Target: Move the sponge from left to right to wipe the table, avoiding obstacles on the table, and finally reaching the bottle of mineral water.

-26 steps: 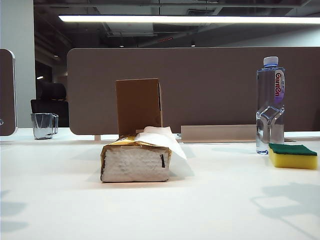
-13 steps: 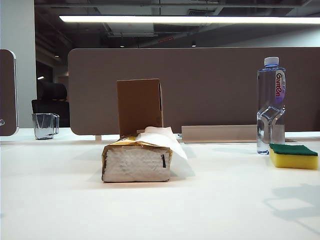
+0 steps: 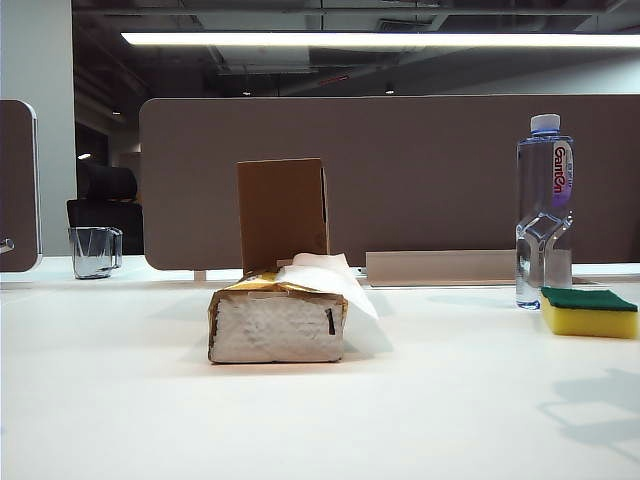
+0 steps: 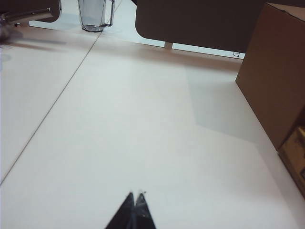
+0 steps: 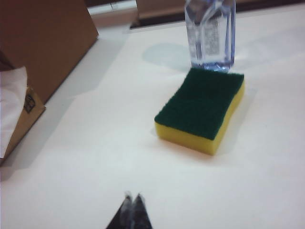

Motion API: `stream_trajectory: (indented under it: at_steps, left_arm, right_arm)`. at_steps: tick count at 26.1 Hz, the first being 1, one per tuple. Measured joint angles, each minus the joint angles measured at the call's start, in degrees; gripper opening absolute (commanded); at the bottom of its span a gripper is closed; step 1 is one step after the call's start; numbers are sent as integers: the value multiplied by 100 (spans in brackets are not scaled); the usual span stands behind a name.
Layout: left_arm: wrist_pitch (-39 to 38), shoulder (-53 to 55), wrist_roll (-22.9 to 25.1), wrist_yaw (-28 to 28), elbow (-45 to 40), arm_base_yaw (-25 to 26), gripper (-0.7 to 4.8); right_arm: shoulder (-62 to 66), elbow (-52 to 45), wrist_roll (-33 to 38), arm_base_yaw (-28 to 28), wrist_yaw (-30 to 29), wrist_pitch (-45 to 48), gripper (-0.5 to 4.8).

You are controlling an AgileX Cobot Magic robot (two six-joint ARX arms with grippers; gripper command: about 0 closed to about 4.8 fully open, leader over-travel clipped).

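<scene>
With the yellow foam sponge with its dark green scouring top [image 3: 588, 312] lying at the table's right, just beside the tall clear plastic mineral water bottle [image 3: 545, 210], I judge the wipe finished; my left gripper [image 4: 135, 202] and right gripper [image 5: 132, 202] are closed, empty, clear of everything

A: What's under the left gripper [image 4: 135, 196]?
B: Bare table [image 4: 133, 129]; the tips are pressed together, holding nothing.
A: Around it?
B: Box [image 4: 276, 71] at one side, mug [image 4: 96, 14] far off.
</scene>
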Motion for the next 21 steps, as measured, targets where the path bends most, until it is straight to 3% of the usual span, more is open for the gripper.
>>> stream_trajectory:
  at_steps: [21]
  left_arm:
    - [-208,0,107,7,0,0,-6]
  right_arm:
    - [-1856,-319,-111,0,7,-328,-5]
